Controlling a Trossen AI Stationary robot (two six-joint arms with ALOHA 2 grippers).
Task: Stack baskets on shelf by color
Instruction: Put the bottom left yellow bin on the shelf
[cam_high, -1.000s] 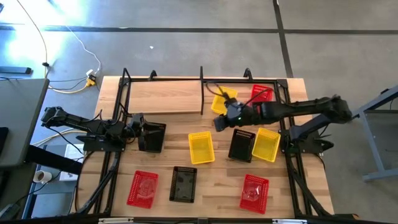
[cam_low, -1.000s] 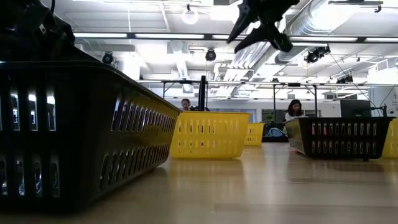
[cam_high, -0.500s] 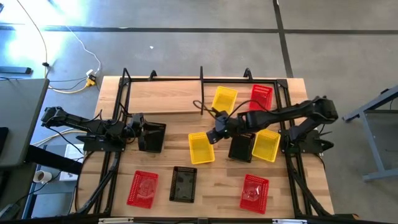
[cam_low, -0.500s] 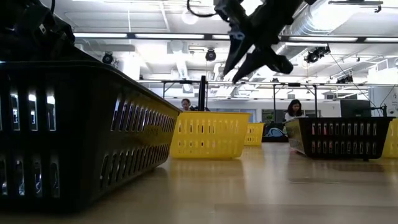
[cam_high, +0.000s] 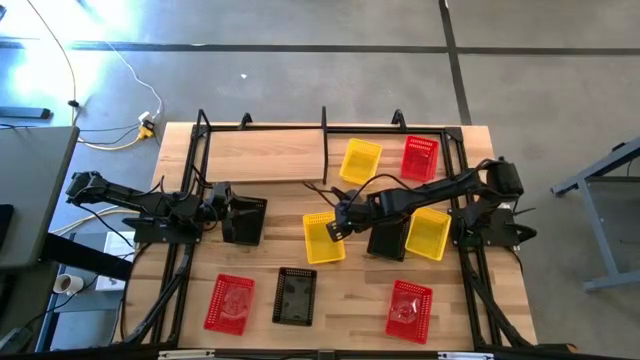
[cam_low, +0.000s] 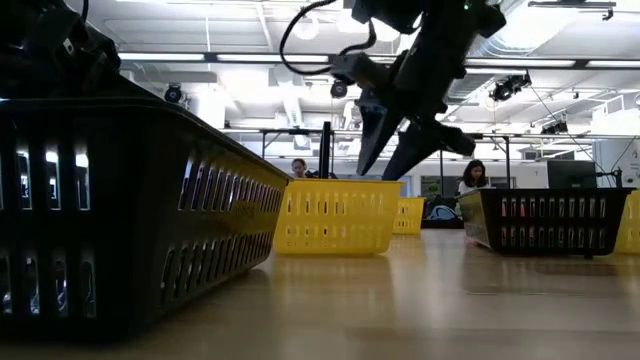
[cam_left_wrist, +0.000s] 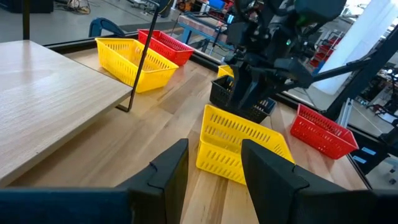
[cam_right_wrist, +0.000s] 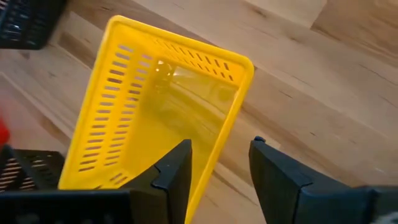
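Note:
My right gripper (cam_high: 334, 228) is open and hovers just above a yellow basket (cam_high: 323, 240) in the middle of the table. In the right wrist view its fingers (cam_right_wrist: 175, 167) stand on either side of the basket's right long wall (cam_right_wrist: 219, 152), apart from it. In the low view the gripper (cam_low: 384, 168) hangs over the rim (cam_low: 335, 183). At the table's far side rest a yellow basket (cam_high: 360, 160) and a red basket (cam_high: 420, 157). My left gripper (cam_high: 222, 206) waits open beside a black basket (cam_high: 245, 221).
On the tabletop to the right stand a black basket (cam_high: 388, 236) and a yellow basket (cam_high: 428, 233). Along the near edge lie a red basket (cam_high: 230, 303), a black basket (cam_high: 296, 296) and another red basket (cam_high: 410, 310). Black shelf posts (cam_high: 324, 145) rise at the far side.
My right gripper has moved from beside the far yellow basket toward the table's left and near edge, and down, until it hangs over the yellow basket in the middle. No basket has moved.

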